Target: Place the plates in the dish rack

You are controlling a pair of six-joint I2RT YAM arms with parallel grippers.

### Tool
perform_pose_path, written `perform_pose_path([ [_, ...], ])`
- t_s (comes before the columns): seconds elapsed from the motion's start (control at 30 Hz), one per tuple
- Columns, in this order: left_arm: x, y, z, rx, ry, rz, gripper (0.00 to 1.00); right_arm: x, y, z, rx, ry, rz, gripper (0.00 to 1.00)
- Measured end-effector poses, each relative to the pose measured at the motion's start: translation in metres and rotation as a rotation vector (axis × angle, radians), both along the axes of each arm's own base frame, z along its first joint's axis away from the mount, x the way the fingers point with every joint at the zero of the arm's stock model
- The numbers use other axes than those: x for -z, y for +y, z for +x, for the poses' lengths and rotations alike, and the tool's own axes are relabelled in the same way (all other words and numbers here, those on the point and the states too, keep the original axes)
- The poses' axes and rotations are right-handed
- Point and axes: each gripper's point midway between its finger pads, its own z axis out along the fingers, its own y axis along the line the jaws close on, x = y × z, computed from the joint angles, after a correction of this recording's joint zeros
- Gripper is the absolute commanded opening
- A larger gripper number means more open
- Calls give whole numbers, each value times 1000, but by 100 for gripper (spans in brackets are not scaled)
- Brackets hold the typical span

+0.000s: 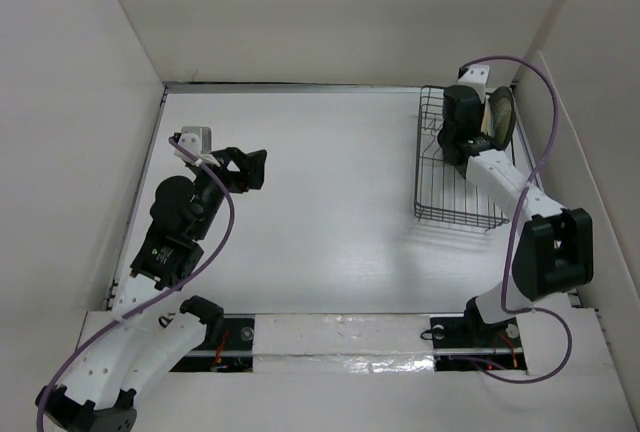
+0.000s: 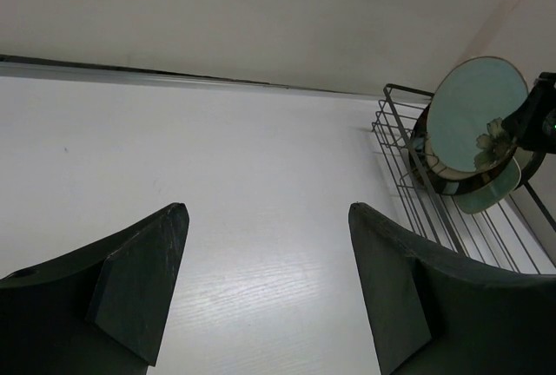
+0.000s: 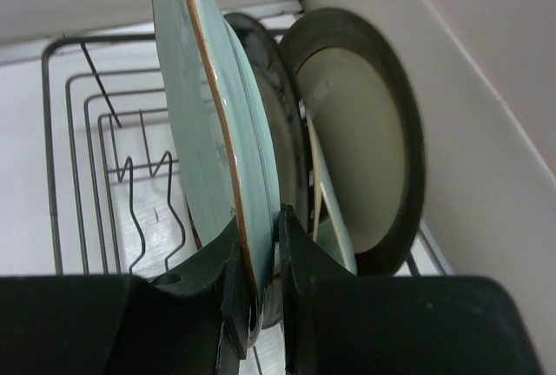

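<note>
The black wire dish rack (image 1: pixel 455 192) stands at the far right of the table. Several plates stand upright at its far end (image 1: pixel 500 117). My right gripper (image 3: pixel 259 227) is shut on the rim of the teal round plate (image 3: pixel 204 123) and holds it upright inside the rack (image 3: pixel 87 132). Behind it stand a dark striped-rim plate (image 3: pixel 282 115), a pale-green plate (image 3: pixel 334 227) and a cream plate with a dark rim (image 3: pixel 365 149). My left gripper (image 2: pixel 268 210) is open and empty over the bare table at the left (image 1: pixel 255 167). The left wrist view shows the teal plate's flower (image 2: pixel 491 136).
White walls close in the table on the left, back and right; the right wall is close beside the rack (image 2: pixel 408 167). The near part of the rack has free upright slot wires (image 3: pixel 143 193).
</note>
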Motion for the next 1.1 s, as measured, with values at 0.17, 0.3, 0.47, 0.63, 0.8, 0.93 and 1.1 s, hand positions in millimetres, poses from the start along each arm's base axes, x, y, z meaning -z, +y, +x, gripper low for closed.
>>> perform_pose_path([
  [0.17, 1, 0, 1, 0, 3, 1, 72, 32, 3, 9, -19, 72, 21, 0],
  [0.3, 3, -1, 2, 0, 10, 5, 72, 40, 4, 10, -18, 82, 47, 0],
  [0.47, 7, -2, 4, -2, 20, 10, 72, 36, 2, 8, -3, 69, 50, 0],
  [0.63, 9, -2, 6, -3, 29, 13, 72, 2, -1, -5, 14, 6, 24, 0],
  [0.8, 10, -3, 7, -3, 32, 15, 72, -42, 1, -17, 15, -117, 44, 0],
  [0.93, 10, -3, 7, -3, 32, 15, 72, -39, 3, -11, 16, -124, 52, 0],
  [1.1, 11, -3, 7, -3, 33, 16, 72, -7, 6, 1, 5, -61, 66, 0],
])
